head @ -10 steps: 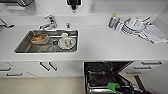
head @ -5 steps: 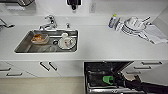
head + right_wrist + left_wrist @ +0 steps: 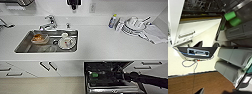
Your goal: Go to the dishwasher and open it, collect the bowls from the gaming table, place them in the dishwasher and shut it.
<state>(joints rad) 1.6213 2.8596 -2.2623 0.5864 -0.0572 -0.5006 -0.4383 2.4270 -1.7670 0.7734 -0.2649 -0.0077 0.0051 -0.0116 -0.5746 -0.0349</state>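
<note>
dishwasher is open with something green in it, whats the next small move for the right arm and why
Probably move the right arm slightly further in. The dishwasher stands open under the counter, the arm reaches into it, and a bright green bowl appears to be held in its gripper.

Dishwasher (image 3: pixel 110 75) open, right arm (image 3: pixel 150 79) reaching across rack; white cabinet doors (image 3: pixel 50 68) flank opening.

Right arm (image 3: pixel 147 79) reaching slightly further over the open dishwasher (image 3: pixel 110 77), green bowl shifted too
</note>
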